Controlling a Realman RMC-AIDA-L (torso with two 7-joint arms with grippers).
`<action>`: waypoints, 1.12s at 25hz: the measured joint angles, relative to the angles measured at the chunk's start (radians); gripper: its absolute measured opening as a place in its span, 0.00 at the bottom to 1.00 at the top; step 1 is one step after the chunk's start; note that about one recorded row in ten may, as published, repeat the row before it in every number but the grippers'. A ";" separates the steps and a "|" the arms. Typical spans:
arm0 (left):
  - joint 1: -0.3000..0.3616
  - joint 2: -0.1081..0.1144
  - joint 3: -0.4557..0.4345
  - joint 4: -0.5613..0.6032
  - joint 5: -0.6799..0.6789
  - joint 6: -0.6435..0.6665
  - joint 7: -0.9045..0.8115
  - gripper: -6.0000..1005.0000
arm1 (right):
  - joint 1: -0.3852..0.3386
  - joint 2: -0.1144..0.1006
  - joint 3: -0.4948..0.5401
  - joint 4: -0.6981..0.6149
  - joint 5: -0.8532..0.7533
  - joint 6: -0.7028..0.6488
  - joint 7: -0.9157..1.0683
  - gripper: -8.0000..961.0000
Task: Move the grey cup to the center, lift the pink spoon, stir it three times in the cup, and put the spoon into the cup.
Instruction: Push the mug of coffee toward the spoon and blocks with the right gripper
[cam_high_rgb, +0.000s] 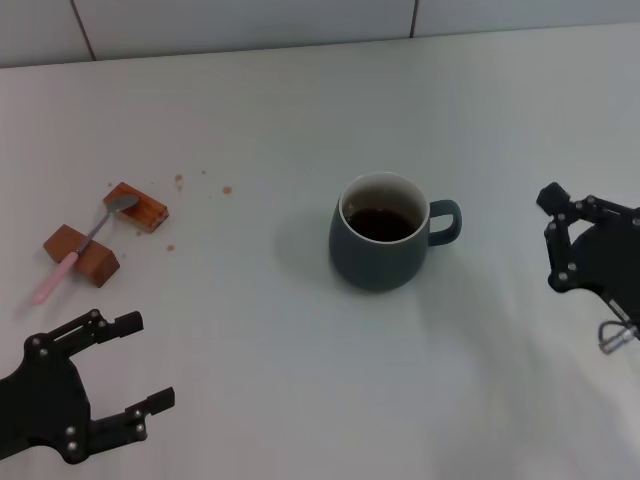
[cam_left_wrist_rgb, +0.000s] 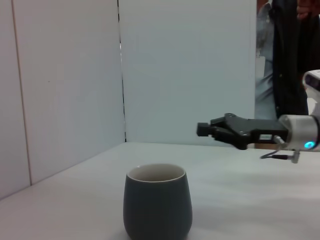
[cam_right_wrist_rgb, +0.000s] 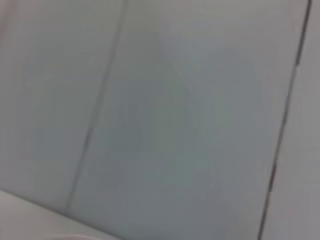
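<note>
The grey cup (cam_high_rgb: 382, 245) stands upright near the table's middle, holding dark liquid, its handle toward my right arm. The left wrist view also shows the cup (cam_left_wrist_rgb: 157, 207), from the side. The pink spoon (cam_high_rgb: 55, 278) lies at the far left, its metal bowl on one brown block and its neck across another. My left gripper (cam_high_rgb: 148, 362) hovers open near the front left corner, just in front of the spoon and holding nothing. My right gripper (cam_high_rgb: 550, 240) is nearly closed at the right edge, apart from the cup's handle. The left wrist view shows that right gripper (cam_left_wrist_rgb: 202, 129) beyond the cup.
Two brown blocks (cam_high_rgb: 137, 205) (cam_high_rgb: 82, 252) support the spoon. Small brown crumbs (cam_high_rgb: 226, 189) lie scattered on the white table beside them. A white panelled wall (cam_high_rgb: 300, 20) runs along the back edge. The right wrist view shows wall panels and a bit of the table.
</note>
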 joint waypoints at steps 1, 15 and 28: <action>-0.002 0.000 0.000 0.000 0.000 0.001 0.000 0.81 | 0.025 0.001 0.000 0.025 0.032 0.037 -0.028 0.04; -0.009 0.002 0.000 0.000 0.000 0.002 0.000 0.81 | 0.151 0.001 -0.015 0.078 -0.001 0.198 -0.047 0.04; -0.009 0.002 -0.002 0.000 -0.002 0.002 0.000 0.81 | 0.182 0.001 -0.015 0.127 -0.036 0.261 -0.048 0.04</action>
